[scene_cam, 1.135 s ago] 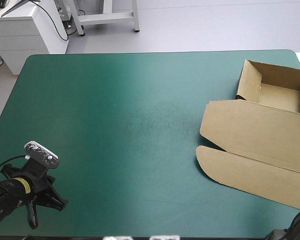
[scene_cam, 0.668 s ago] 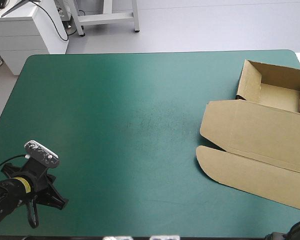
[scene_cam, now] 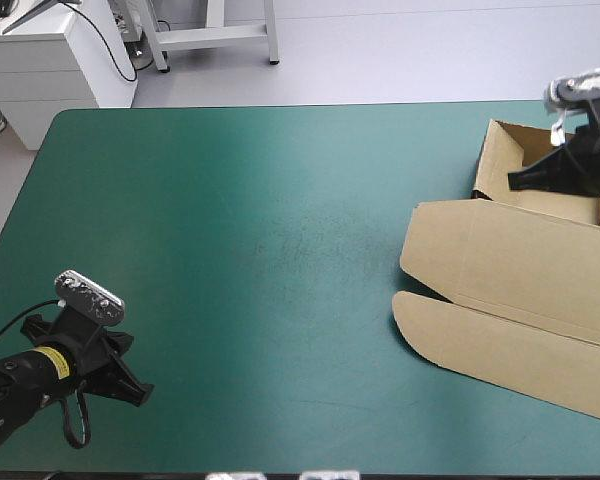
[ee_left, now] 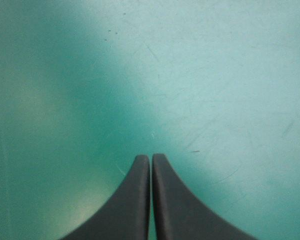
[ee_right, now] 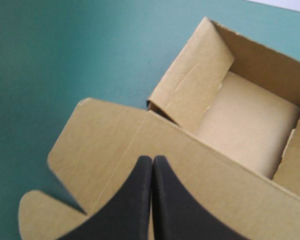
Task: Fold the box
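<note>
The right gripper (scene_cam: 518,180), fingers pressed together and empty, had swung in over the half-formed box (scene_cam: 510,285) at the table's (scene_cam: 280,250) three o'clock, likely to work its walls, while the left gripper (scene_cam: 138,390) idled closed at eight o'clock.

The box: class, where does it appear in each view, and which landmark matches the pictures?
High view: the box lies at the table's right edge, tray toward the far edge, lid flat nearer.
Left wrist view: not in it; only the teal-green cover ahead of the left end effector.
Right wrist view: under and ahead of the right end effector, tray beyond the lid.
Shared landmark: the tray's raised side wall, facing the table's middle.
</note>
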